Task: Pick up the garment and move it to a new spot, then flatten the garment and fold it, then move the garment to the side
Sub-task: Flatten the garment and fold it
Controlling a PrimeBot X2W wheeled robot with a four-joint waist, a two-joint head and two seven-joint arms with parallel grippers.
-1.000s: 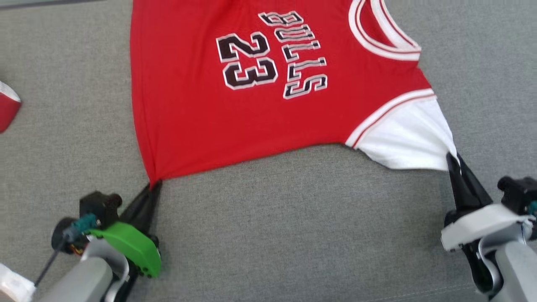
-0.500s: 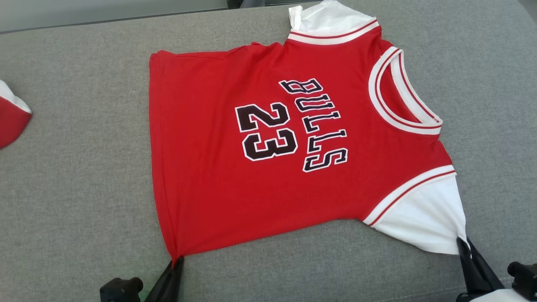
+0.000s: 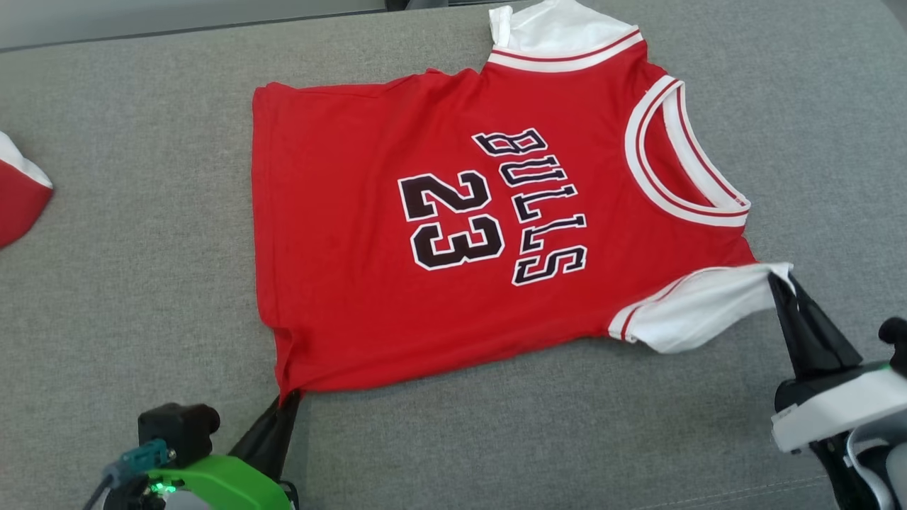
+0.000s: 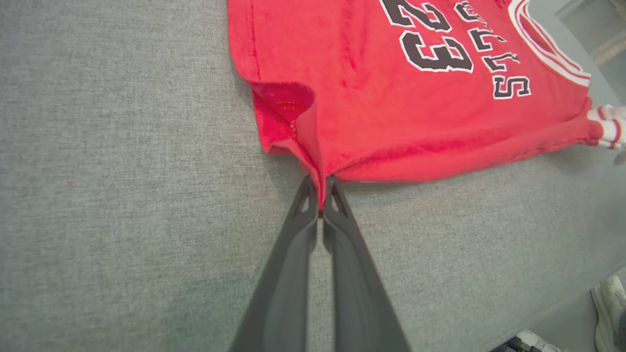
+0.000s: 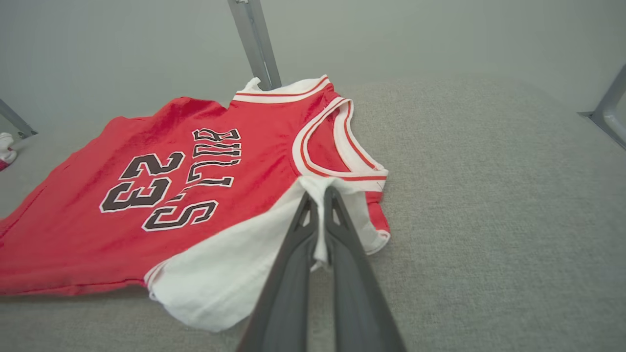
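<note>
Head view: a red shirt (image 3: pixel 397 234) with a black 23 lies spread out in the middle of the grey cushion (image 3: pixel 496 439), with its neck hole to the right.
Shirt: mostly flat, with small wrinkles along the near edge.
Left gripper (image 3: pixel 289 398): its fingers are squeezed tight on the near left corner of the shirt, at the bottom hem.
Left wrist view: the red corner is pinched between the two dark fingers (image 4: pixel 288 274), and the cloth curls over just past them.
Right gripper (image 3: pixel 777 278): its fingers are squeezed tight on the edge of the near white sleeve (image 3: pixel 694 312), which is bunched up there.
Far sleeve (image 3: pixel 560 32): white, lying at the far edge of the cushion.
Left side: a bit of another red and white cloth (image 3: pixel 18 195) sits well apart from the shirt.
</note>
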